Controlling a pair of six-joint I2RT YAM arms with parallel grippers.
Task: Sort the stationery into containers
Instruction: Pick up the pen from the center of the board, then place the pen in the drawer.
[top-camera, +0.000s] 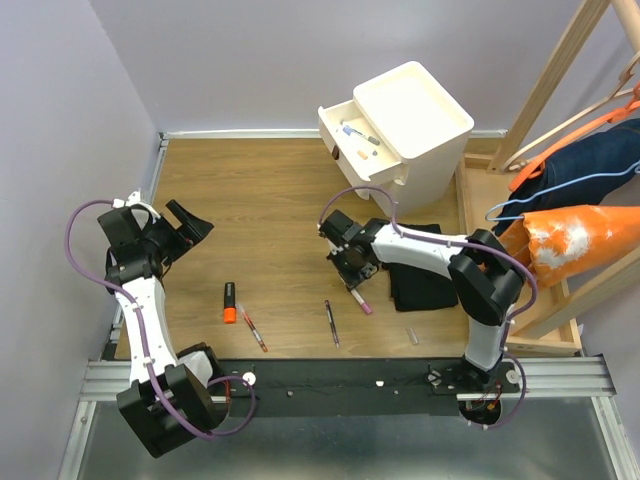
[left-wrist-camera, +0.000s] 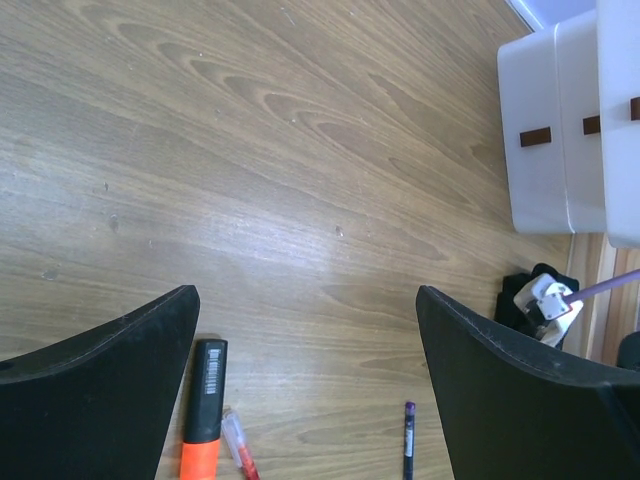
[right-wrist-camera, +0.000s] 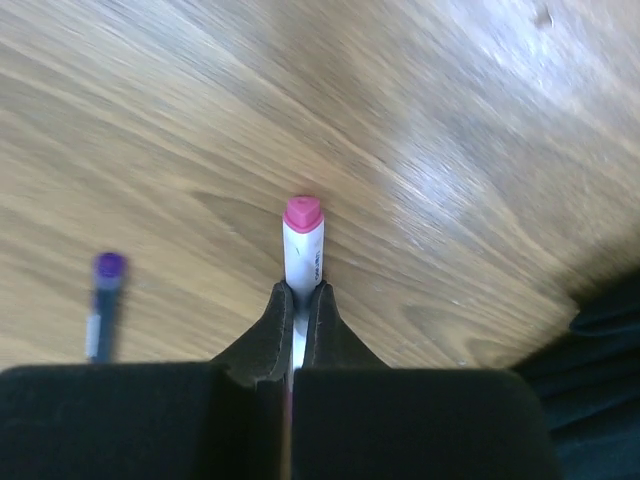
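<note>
Right gripper (right-wrist-camera: 298, 302) clamped on pink-capped pen (right-wrist-camera: 303, 240), left gripper (left-wrist-camera: 305, 296) wide, empty

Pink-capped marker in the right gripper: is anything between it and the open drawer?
Nothing visible. The right gripper is shut on the pink-capped marker; only bare table lies between it and the open drawer. The black cloth lies off to one side.

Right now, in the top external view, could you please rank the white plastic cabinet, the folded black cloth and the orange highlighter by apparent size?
Largest: white plastic cabinet
Middle: folded black cloth, partly covered
Smallest: orange highlighter
</note>
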